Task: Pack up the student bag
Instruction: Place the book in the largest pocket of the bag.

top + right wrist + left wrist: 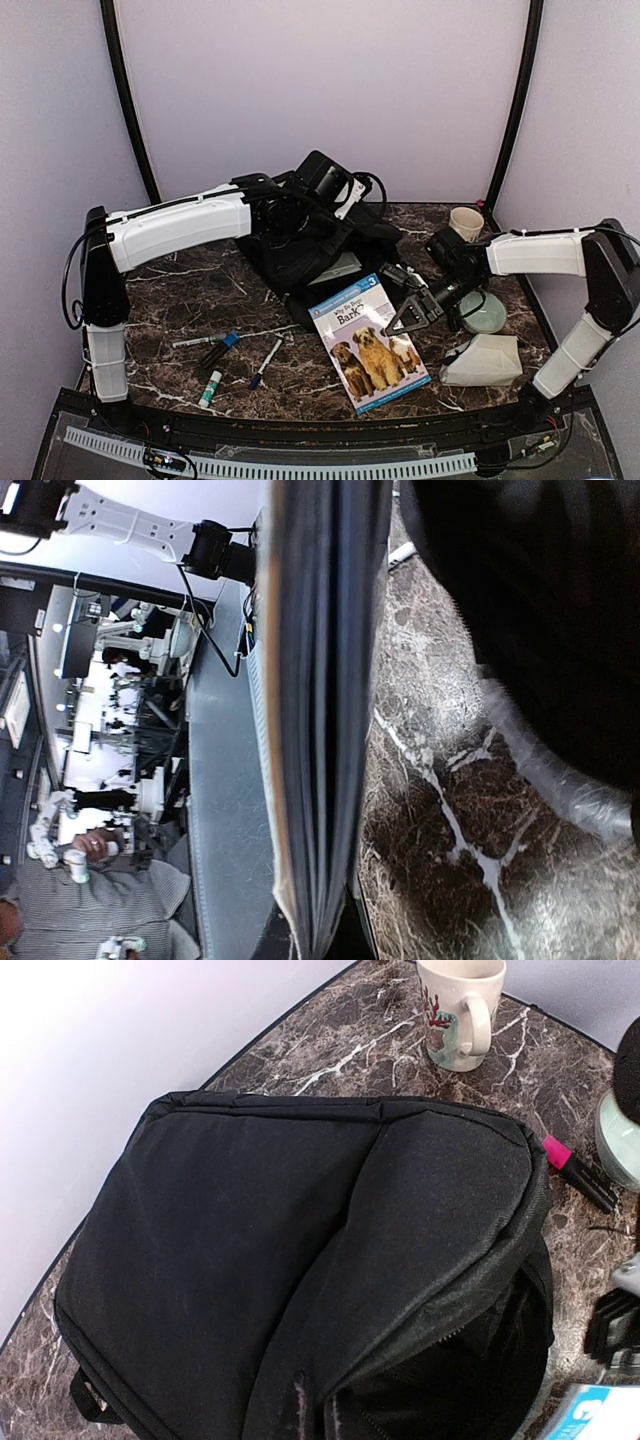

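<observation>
Large black soft fabric backpack (300,245) at the worktop's (190,290) back centre; the closed left pincer (325,195) seems to pinch its flap. The right pincer (405,315) clamps the thin dog-cover book (368,345).

Both arms share one build: glossy white shells over the long links, matte black housings at every joint. The left arm (180,228), at nine o'clock in the top view, carries a thin black cable (72,285) looping out beside its lower joint. The right arm (535,253), at three o'clock, ends in the all-black right gripper (402,322), whose fingers are angular and open-framed.
</observation>
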